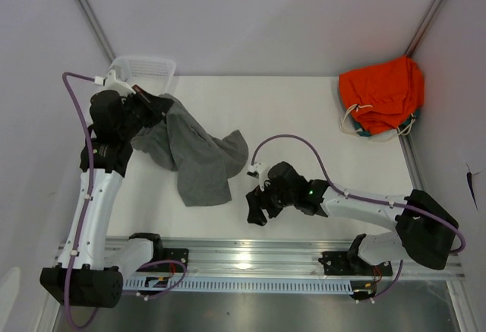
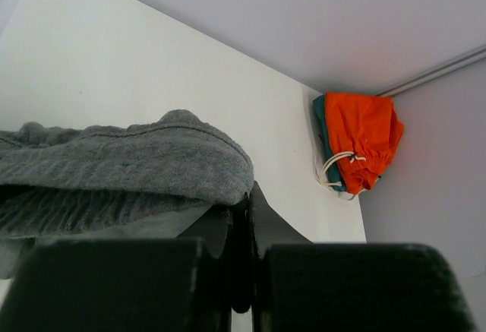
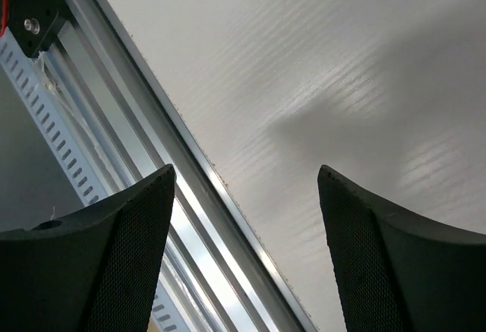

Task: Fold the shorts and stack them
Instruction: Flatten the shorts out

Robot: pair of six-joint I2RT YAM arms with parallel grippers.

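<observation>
The grey shorts [image 1: 194, 153] hang crumpled from my left gripper [image 1: 161, 105] at the table's back left and trail down onto the table. In the left wrist view the jaws are pressed together on a thick grey fold of the shorts [image 2: 137, 166], with my left gripper [image 2: 248, 195] at its right end. My right gripper [image 1: 257, 212] is open and empty, low over the front of the table to the right of the shorts. In the right wrist view my right gripper [image 3: 247, 176] shows its two fingers wide apart over the table's front edge.
An orange garment with a white drawstring [image 1: 381, 93] lies bunched at the back right corner, over something teal; it also shows in the left wrist view [image 2: 363, 146]. A white mesh basket [image 1: 143, 67] stands at the back left. A metal rail [image 1: 304, 252] runs along the front edge.
</observation>
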